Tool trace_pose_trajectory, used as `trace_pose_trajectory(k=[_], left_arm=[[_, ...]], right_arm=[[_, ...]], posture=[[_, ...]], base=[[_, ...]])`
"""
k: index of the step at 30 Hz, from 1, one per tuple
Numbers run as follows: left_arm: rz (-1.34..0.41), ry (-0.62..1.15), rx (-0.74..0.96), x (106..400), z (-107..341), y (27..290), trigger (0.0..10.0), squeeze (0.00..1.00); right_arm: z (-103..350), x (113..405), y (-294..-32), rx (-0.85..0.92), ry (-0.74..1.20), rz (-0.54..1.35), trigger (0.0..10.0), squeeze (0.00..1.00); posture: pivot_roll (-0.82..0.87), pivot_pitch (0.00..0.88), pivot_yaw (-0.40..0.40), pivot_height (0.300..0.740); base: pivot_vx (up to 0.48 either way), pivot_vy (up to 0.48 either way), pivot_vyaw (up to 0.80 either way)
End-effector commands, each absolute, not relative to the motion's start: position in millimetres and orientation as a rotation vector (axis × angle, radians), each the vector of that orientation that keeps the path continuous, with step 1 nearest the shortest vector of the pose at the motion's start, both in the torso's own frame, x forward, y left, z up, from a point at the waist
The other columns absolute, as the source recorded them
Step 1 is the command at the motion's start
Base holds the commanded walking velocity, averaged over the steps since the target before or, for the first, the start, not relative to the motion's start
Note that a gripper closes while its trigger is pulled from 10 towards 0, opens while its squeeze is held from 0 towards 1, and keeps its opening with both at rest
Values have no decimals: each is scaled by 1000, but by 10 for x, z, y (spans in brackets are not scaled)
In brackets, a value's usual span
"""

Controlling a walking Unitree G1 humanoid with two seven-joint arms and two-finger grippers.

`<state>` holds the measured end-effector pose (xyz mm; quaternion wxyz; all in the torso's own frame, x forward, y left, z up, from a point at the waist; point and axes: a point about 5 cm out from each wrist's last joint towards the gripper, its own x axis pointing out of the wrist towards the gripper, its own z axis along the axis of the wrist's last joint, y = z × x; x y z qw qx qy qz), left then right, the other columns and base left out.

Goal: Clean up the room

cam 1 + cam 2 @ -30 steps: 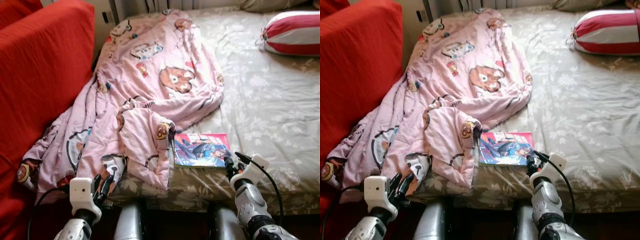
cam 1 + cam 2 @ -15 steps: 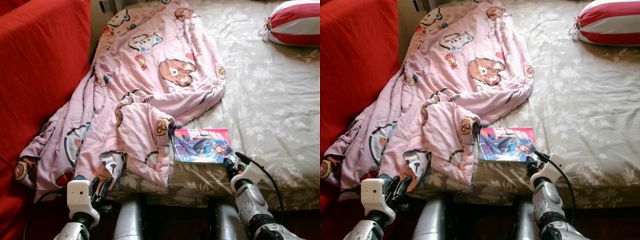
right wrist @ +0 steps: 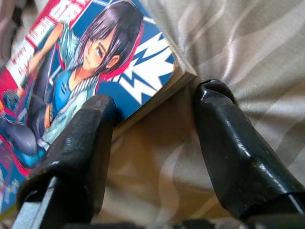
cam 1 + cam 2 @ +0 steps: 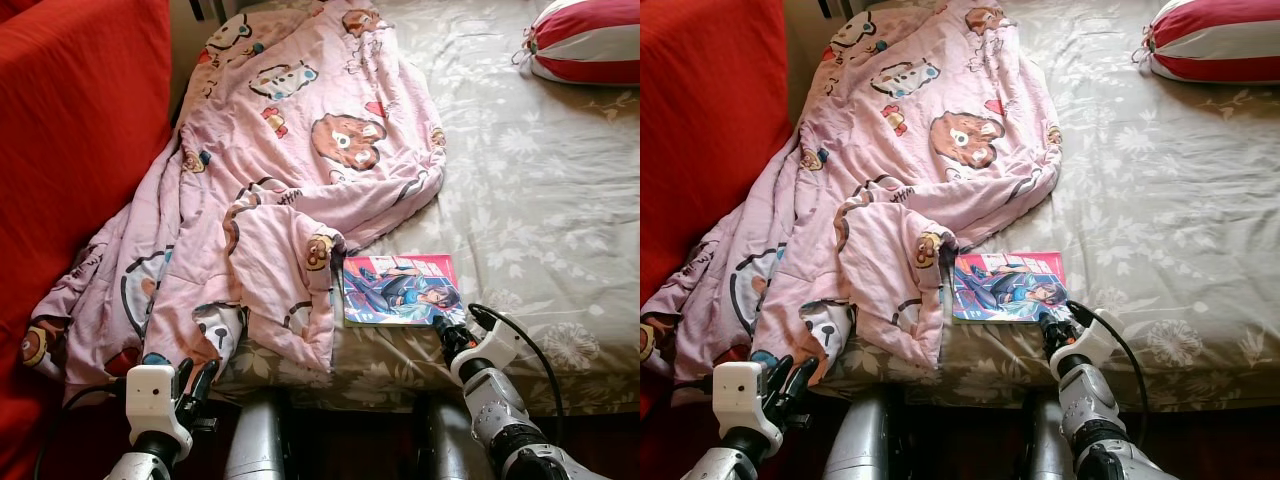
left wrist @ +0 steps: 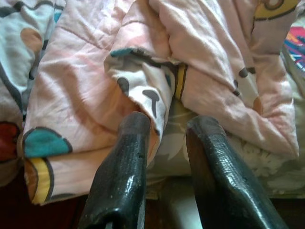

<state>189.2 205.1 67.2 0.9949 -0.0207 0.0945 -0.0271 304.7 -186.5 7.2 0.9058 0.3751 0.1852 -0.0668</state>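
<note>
A comic book (image 4: pixel 398 290) with a pink and blue cover lies flat on the bed near its front edge, right beside a crumpled pink cartoon-print blanket (image 4: pixel 290 170). My right gripper (image 4: pixel 441 326) is at the book's near right corner. In the right wrist view the right gripper (image 3: pixel 152 138) is open, and the book's corner (image 3: pixel 109 57) sits just beyond the gap between the fingers. Lower down, my left gripper (image 4: pixel 196 378) is in front of the blanket's hanging edge (image 5: pixel 86 86). It is open and holds nothing.
A red sofa (image 4: pixel 70 130) stands close on the left, with the blanket spilling against it. The bed's floral sheet (image 4: pixel 530 200) stretches to the right. A red and white striped pillow (image 4: pixel 590 42) lies at the far right. My silver legs (image 4: pixel 260 440) are against the bed front.
The camera has tipped down and shifted a little. My right gripper has come down and a little to the left at the book's near corner. The left arm sits lower in the view.
</note>
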Motion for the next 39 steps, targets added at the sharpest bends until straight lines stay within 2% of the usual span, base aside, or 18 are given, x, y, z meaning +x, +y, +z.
trace_pose_trajectory(k=[1, 12, 19, 20, 21, 39], left_arm=[[-28, 201, -14, 1839, 692, 2139, 10000, 0], [-26, 205, -12, 1848, 692, 2123, 10000, 0], [-29, 204, -5, 1853, 700, 2115, 10000, 0], [-27, 206, -4, 1848, 694, 2120, 10000, 0], [-25, 208, -3, 1848, 686, 2120, 10000, 0], [-33, 199, -9, 1970, 649, 2097, 10000, 0]], right_arm=[[-54, 2962, -1668, 877, 457, -126, 10000, 0], [28, 3038, -1792, 1007, 383, -232, 10000, 0], [98, 3107, -1783, 1012, 371, -205, 10000, 0], [119, 3127, -1769, 1004, 369, -188, 9059, 0], [136, 3142, -1758, 1001, 365, -173, 0, 0], [-41, 2960, -1757, 996, 396, -186, 0, 0]], posture=[[282, 210, 119, 586], [284, 200, 113, 586], [288, 201, 108, 586], [285, 196, 105, 586], [285, 195, 104, 586], [256, 160, 101, 586]], base=[[0, 0, 0], [0, 0, 0], [0, 0, 0], [0, 0, 0], [0, 0, 0], [0, 0, 0]])
